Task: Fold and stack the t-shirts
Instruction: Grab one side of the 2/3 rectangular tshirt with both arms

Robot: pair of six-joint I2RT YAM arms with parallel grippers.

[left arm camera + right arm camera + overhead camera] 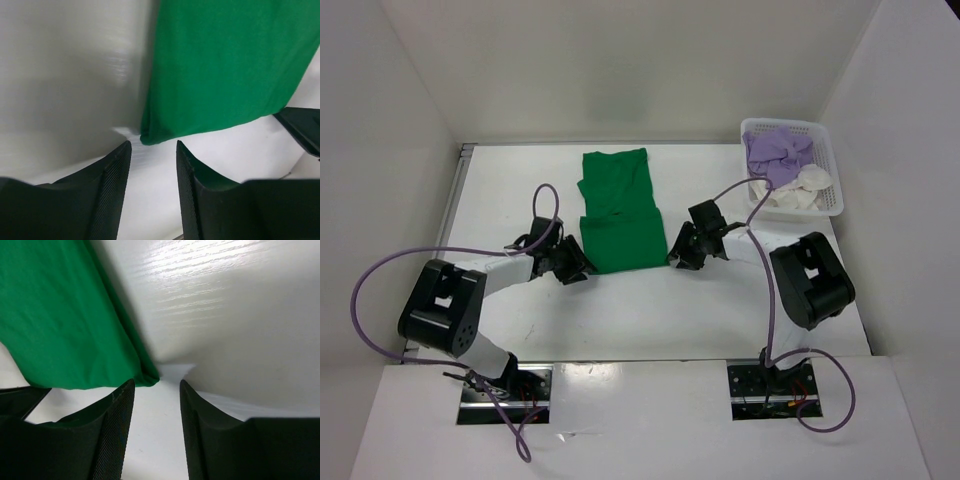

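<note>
Top view: the left gripper (572,262) and right gripper (682,250) flank the green shirt (618,215) at its near hem, one per corner, likely for an even fold. The basket (782,124) holds the lavender shirt (775,152) and cream shirt (802,190).
Left wrist view: fingers (112,180) apart, empty; the hem corner lies just ahead of the gap.
Right wrist view: fingers apart, empty; the corner lies just ahead of one fingertip.

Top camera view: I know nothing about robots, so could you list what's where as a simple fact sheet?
Green t-shirt: flat on the table, folded narrow
Lavender t-shirt: crumpled in the basket
Cream-white t-shirt: crumpled in the same basket
Left gripper: open, empty, at the green shirt's near left corner
Right gripper: open, empty, at its near right corner
</note>
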